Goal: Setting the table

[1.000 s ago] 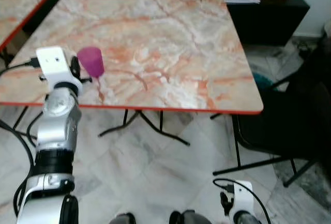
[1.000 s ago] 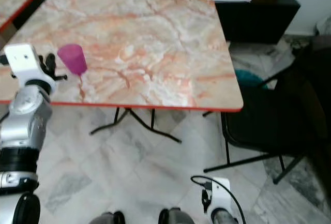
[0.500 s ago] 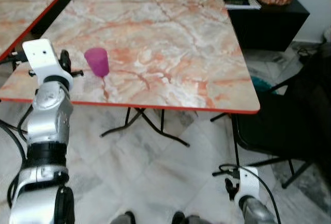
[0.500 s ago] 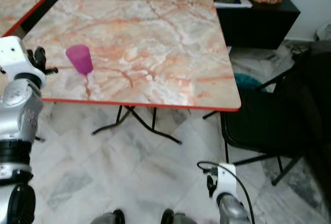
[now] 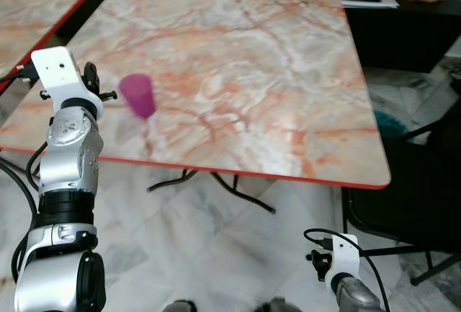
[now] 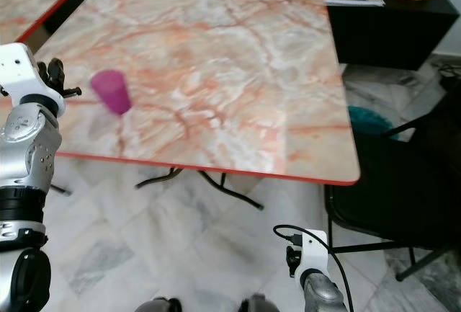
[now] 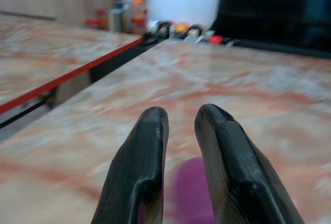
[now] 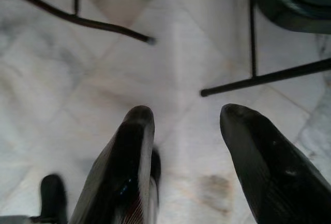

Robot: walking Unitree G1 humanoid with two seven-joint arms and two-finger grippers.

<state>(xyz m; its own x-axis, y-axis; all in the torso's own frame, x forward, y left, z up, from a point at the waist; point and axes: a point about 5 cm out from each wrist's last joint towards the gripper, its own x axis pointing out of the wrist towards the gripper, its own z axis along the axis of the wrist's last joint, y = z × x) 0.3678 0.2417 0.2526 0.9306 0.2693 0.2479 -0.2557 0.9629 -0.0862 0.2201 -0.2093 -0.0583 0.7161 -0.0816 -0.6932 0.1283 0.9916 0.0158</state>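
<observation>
Purple cup stands upright on the marble-patterned desk, toward the desk's 8 o'clock corner and a little in from the red-edged near rim. It is slightly blurred in the head views. The left pincer is raised at the desk's 9 o'clock side, just beside the cup and not touching it; in the left wrist view its two black fingers stand a narrow gap apart, with the cup seen as a purple blur beyond and between them. The silver left arm rises from the 7 o'clock part of the head view.

The right pincer hangs low at 5 o'clock, over the pale marble floor, its fingers spread apart and holding nothing. A black chair stands at the desk's 4 o'clock side, just beside the corner. A second desk with the same top lies at 10 o'clock, apart from the first. A black cabinet sits at 1 o'clock.
</observation>
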